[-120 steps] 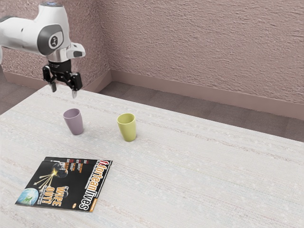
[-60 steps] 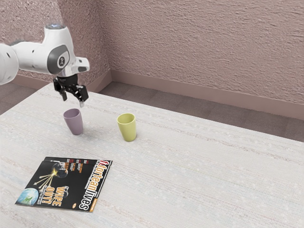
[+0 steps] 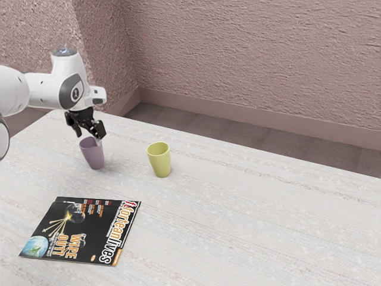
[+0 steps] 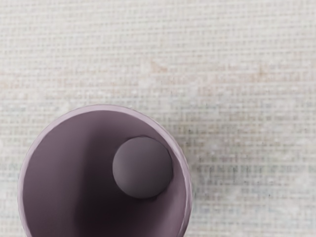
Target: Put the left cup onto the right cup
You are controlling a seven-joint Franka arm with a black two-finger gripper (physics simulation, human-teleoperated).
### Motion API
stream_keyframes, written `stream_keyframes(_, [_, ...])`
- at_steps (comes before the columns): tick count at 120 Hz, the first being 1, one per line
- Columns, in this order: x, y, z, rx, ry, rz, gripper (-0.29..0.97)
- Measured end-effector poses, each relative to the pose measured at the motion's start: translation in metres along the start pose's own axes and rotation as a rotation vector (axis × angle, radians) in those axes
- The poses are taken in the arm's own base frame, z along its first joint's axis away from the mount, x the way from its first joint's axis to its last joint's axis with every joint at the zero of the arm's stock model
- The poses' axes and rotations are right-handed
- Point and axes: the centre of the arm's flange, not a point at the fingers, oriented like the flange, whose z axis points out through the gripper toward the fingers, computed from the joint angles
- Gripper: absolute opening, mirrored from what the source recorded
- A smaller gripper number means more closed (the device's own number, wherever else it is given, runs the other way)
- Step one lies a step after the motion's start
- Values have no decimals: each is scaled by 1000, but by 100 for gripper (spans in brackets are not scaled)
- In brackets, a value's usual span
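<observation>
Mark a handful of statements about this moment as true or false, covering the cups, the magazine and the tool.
1. The tool hovers over the purple cup. True.
2. The purple cup sits stacked on the yellow-green cup. False: the two stand apart on the table.
3. A magazine lies flat on the table, nearer the exterior camera than both cups. True.
4. The yellow-green cup lies tipped on its side. False: it stands upright, mouth up.
5. The purple cup has something in it. False: the wrist view shows its bare bottom.

Open tabletop (image 3: 250,202) around yellow cup (image 3: 159,159)
</observation>
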Motion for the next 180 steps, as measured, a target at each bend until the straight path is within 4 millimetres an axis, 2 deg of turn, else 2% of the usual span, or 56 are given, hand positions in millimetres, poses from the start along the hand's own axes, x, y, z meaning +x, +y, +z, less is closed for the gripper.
stream_keyframes(44, [9, 8, 35, -13, -2, 48, 68])
stream_keyframes(104, [24, 13, 41, -9, 20, 89, 68])
stream_keyframes(140, [20, 11, 59, -36, 1, 76, 66])
stream_keyframes(152, [19, 11, 63, -42, -1, 73, 59])
stream_keyframes(180, [19, 8, 63, -41, 1, 72, 22])
